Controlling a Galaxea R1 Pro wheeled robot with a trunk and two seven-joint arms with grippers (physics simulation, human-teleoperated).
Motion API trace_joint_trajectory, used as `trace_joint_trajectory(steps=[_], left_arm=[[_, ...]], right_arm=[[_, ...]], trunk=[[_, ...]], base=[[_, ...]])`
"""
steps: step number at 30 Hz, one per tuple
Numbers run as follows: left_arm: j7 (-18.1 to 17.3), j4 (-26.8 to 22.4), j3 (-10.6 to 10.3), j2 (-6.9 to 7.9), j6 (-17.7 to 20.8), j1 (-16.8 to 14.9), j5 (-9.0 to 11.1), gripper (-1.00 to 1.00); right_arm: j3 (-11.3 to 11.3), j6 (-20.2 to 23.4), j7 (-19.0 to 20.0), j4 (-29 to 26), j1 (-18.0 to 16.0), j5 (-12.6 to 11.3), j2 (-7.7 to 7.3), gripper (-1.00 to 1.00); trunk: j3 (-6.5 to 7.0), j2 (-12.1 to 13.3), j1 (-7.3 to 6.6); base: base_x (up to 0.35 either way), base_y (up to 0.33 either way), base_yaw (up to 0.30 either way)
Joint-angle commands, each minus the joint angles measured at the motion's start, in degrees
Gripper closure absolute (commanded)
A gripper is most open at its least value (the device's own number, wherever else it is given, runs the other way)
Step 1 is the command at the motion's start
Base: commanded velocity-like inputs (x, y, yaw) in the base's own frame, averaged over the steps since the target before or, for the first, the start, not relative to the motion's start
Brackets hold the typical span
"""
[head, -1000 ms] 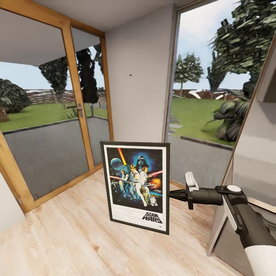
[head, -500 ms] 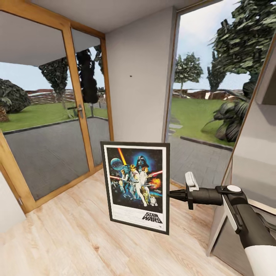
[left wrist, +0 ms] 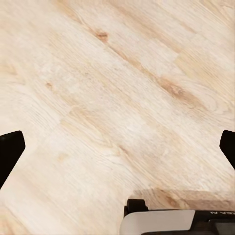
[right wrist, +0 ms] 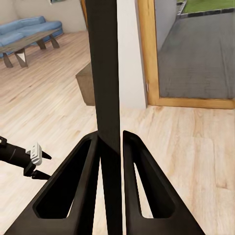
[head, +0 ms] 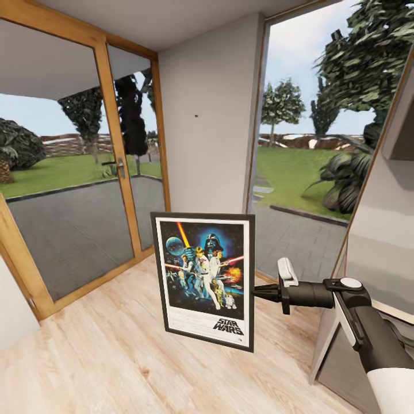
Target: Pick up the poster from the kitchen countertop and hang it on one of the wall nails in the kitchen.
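The right end effector (head: pixel 257 292) is clenched on the right edge of the poster (head: pixel 203 278), holding it upright in the air above the wooden floor (head: pixel 103 356), a little tilted, art facing me. In the right wrist view the two dark fingers (right wrist: pixel 83 191) pinch the poster (right wrist: pixel 108 73) edge-on, so it reads as a thin black-and-white strip; that view also takes in a blue sofa (right wrist: pixel 30 27) and a low table (right wrist: pixel 27 45) far off, and the left end effector (right wrist: pixel 41 164) hanging low near the floor, its tips apart. The left wrist view looks straight down at bare floorboards (left wrist: pixel 112 98), with the dark fingertips (left wrist: pixel 10 149) at either edge, spread wide and holding nothing.

Up on the pale grey wall (head: pixel 213 144) between the wood-framed glass door (head: pixel 69 172) and the open window, the wall nail (head: pixel 196 115) is a tiny dark dot, well above the poster.

Compared with a second ago, arm and poster sit the same in the picture; the nail sits slightly lower, so the camera has shifted a little.
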Motion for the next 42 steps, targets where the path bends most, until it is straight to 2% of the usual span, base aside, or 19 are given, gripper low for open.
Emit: trace_joint_trajectory(steps=[1, 26, 42], left_arm=[[-0.4, -0.1, 0.2, -0.03, -0.1, 0.0, 0.0, -1.0], [-0.4, -0.1, 0.2, -0.03, -0.1, 0.0, 0.0, -1.0], [-0.4, -0.1, 0.2, -0.03, -0.1, 0.0, 0.0, -1.0]], right_arm=[[0.0, 0.8, 0.3, 0.0, 0.0, -0.1, -0.01, 1.0], [0.0, 0.8, 0.3, 0.0, 0.0, -0.1, -0.01, 1.0], [0.0, 0.8, 0.3, 0.1, 0.0, -0.1, -0.01, 1.0]], trunk=[[0.09, 0.3, -0.2], [4.58, 10.4, -5.69], [4.58, 10.4, -5.69]], base=[[0.0, 0.0, 0.0], [0.0, 0.0, 0.0], [0.0, 0.0, 0.0]])
